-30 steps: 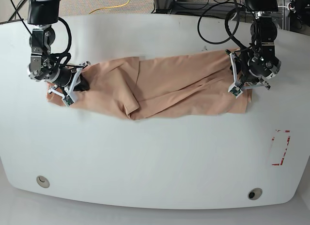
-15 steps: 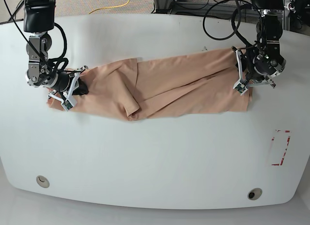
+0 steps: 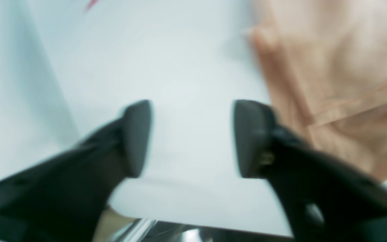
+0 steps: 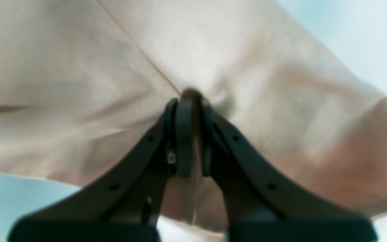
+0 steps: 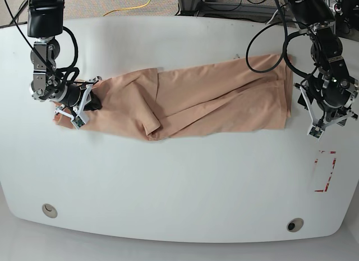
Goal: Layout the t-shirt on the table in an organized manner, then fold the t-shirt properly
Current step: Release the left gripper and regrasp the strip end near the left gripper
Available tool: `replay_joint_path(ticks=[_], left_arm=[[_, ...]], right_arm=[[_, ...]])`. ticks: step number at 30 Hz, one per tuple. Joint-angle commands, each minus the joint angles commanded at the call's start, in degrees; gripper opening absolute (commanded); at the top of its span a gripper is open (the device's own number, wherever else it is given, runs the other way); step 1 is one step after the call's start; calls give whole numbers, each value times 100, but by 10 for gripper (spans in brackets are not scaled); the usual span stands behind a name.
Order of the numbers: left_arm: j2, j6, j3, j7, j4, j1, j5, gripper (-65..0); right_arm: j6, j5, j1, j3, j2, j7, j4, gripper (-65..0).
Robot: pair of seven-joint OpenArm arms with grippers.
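- Since the earlier base frames, the left gripper [image 5: 331,106] has come off the shirt's end and moved out over bare table [image 5: 168,182]; the right gripper [image 5: 78,104] has barely shifted.
- Left wrist view, nearest: left jaws stand wide apart with nothing between them, white tabletop under the gap. The t-shirt [image 3: 334,80] lies to one side of the jaws, apart from them.
- Right wrist view: right gripper [image 4: 190,134] is clamped on a pinch of t-shirt [image 4: 79,84] fabric.
- Base view, farther: the t-shirt [image 5: 196,104] lies on the table as a long band, its long axis running from one arm to the other; one end is held, the other free just beside the left gripper.
- Judgement: the left arm is nearer the free end.
- Both wrist views are blurred; sleeves and collar cannot be told apart.
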Motion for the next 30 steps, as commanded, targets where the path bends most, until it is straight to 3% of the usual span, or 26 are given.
replay_joint_path(ticks=[10, 17, 30], left_arm=[[0, 0, -554, 70, -1424, -9, -1547, -261], [-26, 0, -791, -26, -2004, -9, -1662, -261], [26, 0, -510, -308, -2804, 18, -1670, -260]], right_arm=[[0, -44, 0, 0, -193, 0, 0, -609], [0, -44, -9, 0, -193, -9, 0, -609], [0, -18, -9, 0, -193, -9, 18, -609]])
